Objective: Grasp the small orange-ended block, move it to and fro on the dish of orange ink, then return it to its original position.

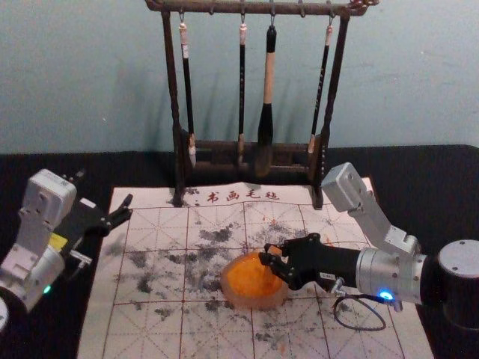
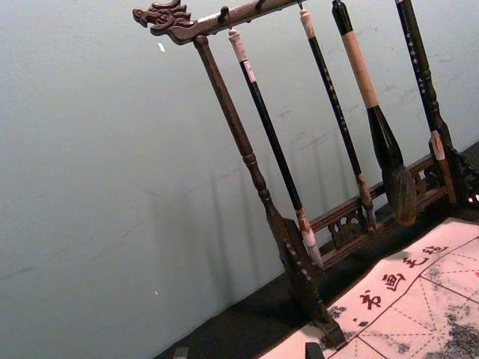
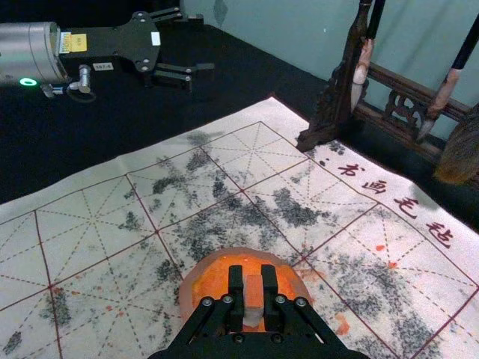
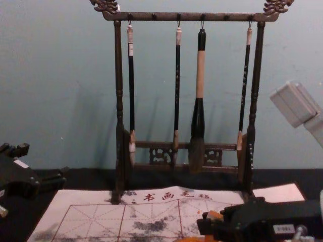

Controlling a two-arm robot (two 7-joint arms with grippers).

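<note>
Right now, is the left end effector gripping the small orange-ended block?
No, the right end effector has the block clamped between its fingers; the left end effector stands open.

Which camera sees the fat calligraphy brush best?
The chest view: the fat calligraphy brush hangs whole and big there. The head view shows it whole but smaller, the left wrist view slanted with its top loop cut off, the right wrist view its bristles at the edge.
</note>
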